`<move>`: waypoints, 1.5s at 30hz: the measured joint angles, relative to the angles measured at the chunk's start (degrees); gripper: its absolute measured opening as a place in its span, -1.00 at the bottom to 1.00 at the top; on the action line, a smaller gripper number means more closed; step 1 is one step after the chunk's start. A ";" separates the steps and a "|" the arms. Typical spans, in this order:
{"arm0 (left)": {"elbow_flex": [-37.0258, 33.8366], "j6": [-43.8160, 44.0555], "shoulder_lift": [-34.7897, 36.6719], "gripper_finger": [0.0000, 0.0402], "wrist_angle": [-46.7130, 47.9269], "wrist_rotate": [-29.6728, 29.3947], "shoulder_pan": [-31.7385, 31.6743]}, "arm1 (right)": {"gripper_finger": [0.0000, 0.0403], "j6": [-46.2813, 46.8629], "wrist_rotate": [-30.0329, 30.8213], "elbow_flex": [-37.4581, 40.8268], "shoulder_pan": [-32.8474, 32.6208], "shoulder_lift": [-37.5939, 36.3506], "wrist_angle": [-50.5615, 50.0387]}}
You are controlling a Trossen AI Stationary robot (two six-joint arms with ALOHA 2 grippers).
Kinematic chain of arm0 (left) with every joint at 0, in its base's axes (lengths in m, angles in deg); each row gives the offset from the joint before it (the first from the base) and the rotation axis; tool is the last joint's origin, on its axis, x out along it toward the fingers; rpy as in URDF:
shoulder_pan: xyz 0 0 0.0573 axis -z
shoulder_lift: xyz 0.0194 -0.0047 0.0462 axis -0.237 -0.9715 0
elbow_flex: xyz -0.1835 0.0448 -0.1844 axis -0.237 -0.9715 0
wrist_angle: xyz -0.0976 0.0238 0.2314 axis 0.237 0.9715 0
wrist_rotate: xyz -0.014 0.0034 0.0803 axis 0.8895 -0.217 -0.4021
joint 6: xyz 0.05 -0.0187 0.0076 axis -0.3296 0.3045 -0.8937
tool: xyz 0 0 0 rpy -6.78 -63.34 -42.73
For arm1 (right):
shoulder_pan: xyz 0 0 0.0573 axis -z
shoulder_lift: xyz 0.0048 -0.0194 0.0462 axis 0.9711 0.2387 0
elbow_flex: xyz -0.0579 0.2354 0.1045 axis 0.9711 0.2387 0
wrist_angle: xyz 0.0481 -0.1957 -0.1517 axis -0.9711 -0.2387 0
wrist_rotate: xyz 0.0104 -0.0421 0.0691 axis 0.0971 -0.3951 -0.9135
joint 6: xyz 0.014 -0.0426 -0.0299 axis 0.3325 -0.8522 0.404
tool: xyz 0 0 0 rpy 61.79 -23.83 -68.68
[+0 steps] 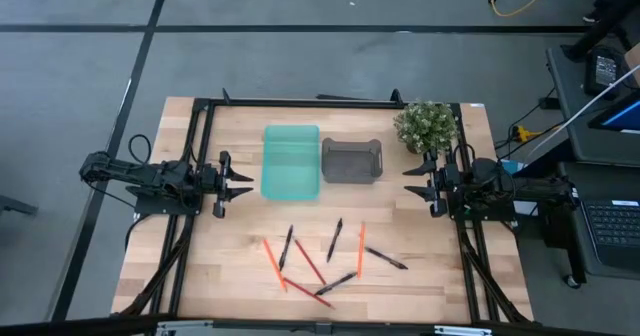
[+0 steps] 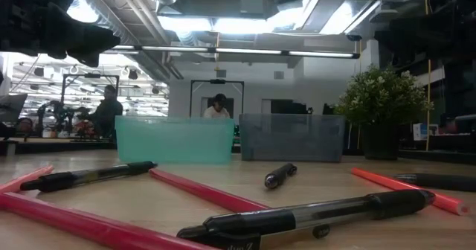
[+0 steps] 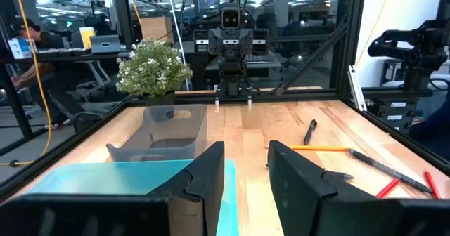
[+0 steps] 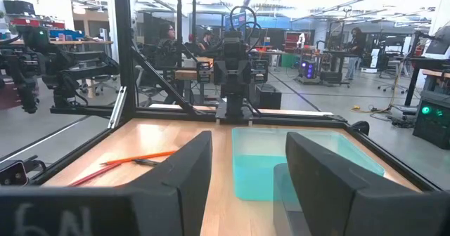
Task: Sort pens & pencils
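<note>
I see thin black stick pens (image 1: 335,240) and orange/red pencils (image 1: 272,262) scattered on front of wooden table (image 1: 230,266), well apart from left gripper (image 1: 243,184) and right gripper (image 1: 412,181), both parked at sides, fingers partly open, empty.

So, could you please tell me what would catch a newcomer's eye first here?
Probably the scattered pens and pencils on the table's near half. Behind them sit a teal bin and a grey bin side by side, with a potted plant beside the grey one.
</note>
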 joint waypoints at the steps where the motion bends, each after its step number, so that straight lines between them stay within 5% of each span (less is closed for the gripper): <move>1: 0.02 0.00 -0.01 -0.47 0.01 0.00 -0.02 | -0.09 0.00 0.00 0.00 0.00 0.00 0.00; 15: 0.02 -0.02 0.00 -0.47 0.01 0.00 -0.02 | -0.09 -0.32 -0.01 0.00 0.02 0.02 0.00; 24: 0.01 -0.04 -0.01 -0.47 0.01 0.00 -0.01 | -0.09 -10.51 0.00 0.00 0.02 0.02 0.00; 45: 0.38 3.62 -0.02 -0.47 -0.64 -1.30 0.00 | -0.09 -1.10 3.07 0.00 0.07 0.03 4.31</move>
